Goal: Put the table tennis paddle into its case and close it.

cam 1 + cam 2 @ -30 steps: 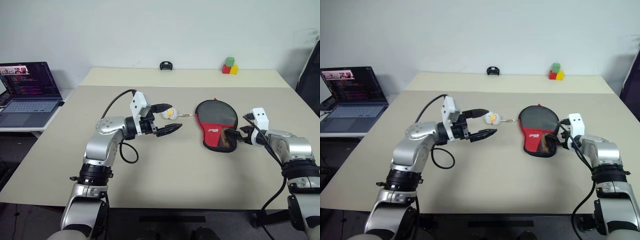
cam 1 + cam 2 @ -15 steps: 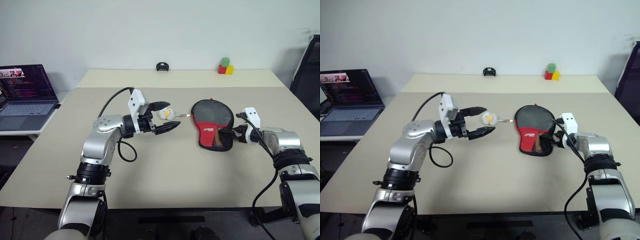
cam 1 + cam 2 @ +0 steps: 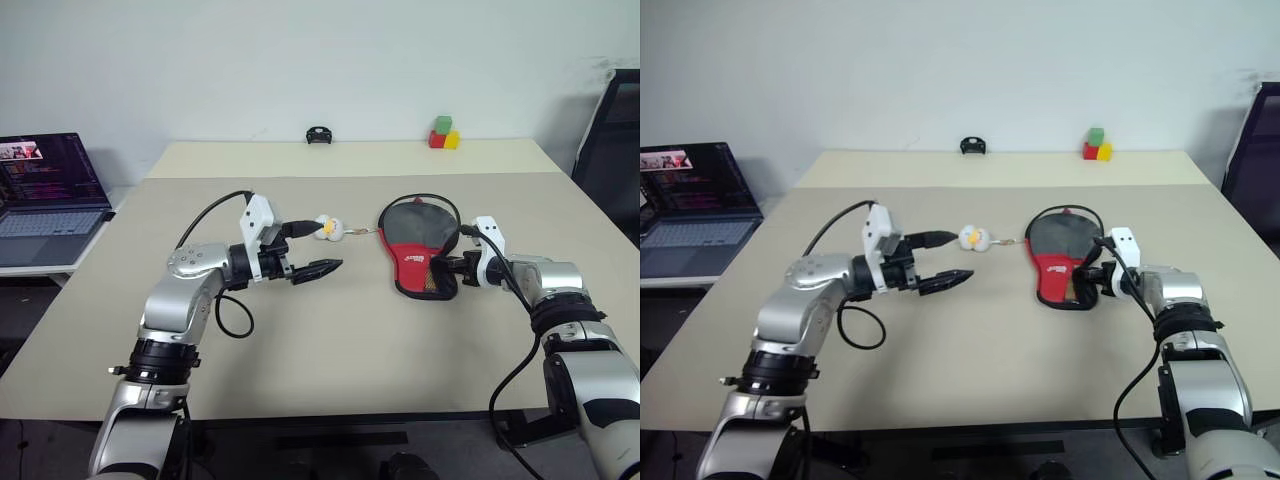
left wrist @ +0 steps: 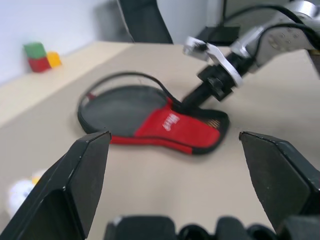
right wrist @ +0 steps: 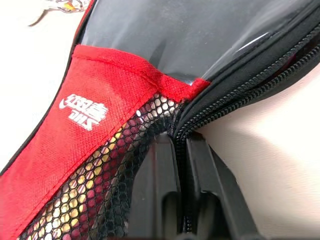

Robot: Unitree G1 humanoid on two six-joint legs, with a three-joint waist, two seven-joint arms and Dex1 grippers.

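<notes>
The case (image 3: 420, 250) lies flat on the table, black top at the far end, red lower part and mesh pocket toward me. Its zipper edge stands open on the right side (image 4: 130, 77). The table tennis paddle is hidden; something brownish shows through the mesh (image 5: 115, 165). My right gripper (image 3: 450, 268) is shut on the zipper edge at the case's narrow end, with both fingers (image 5: 160, 175) pressed together there. My left gripper (image 3: 327, 247) hangs open above the table, left of the case and holding nothing. A white-and-yellow charm (image 3: 330, 227) lies beside its upper finger, tied to the case.
A laptop (image 3: 45, 195) sits on a side table at the far left. Green, red and yellow blocks (image 3: 441, 133) and a small black object (image 3: 319, 134) stand at the table's far edge. A black chair (image 3: 612, 140) is at the right.
My right gripper has shut on the zipper edge at the case's narrow end after moving slightly in toward it. My left arm has drawn a little left and down, still open. The camera view has shifted.
</notes>
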